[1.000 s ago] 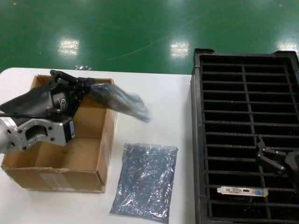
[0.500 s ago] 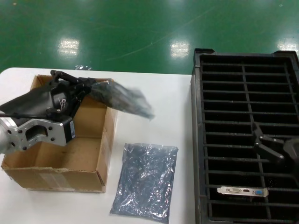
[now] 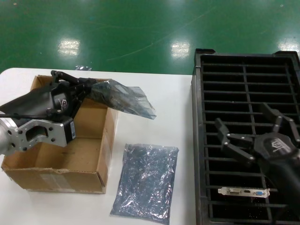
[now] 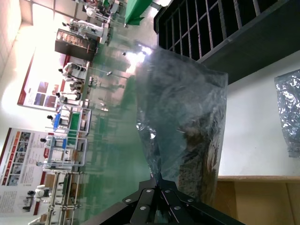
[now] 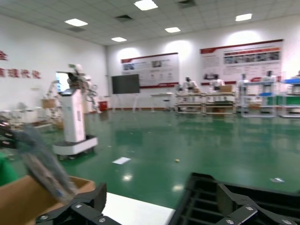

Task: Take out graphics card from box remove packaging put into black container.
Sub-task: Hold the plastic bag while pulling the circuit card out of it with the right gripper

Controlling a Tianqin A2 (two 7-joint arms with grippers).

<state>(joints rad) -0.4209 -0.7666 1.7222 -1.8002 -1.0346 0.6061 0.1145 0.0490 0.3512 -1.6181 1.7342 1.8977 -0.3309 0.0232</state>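
Note:
My left gripper (image 3: 87,87) (image 4: 161,182) is shut on one end of the packaging (image 3: 124,99) (image 4: 187,112), a translucent grey-blue bag. It holds the bag slanting out over the far right corner of the box (image 3: 70,161). A dark graphics card (image 4: 202,152) shows through the bag. My right gripper (image 3: 243,118) (image 5: 159,212) hovers open over the black container (image 3: 199,140), its fingers pointing toward the bag, well apart from it. Another graphics card (image 3: 244,191) stands in a near slot of the container.
A second bag (image 3: 147,180) lies flat on the white table (image 3: 168,93) between the box and the container. The box (image 4: 255,201) interior looks bare where it shows. The container (image 5: 211,192) fills the table's right side.
My right gripper has swung leftward over the container, so its open fingers now face the bag. The held bag has stopped swaying; the left arm has stayed put.

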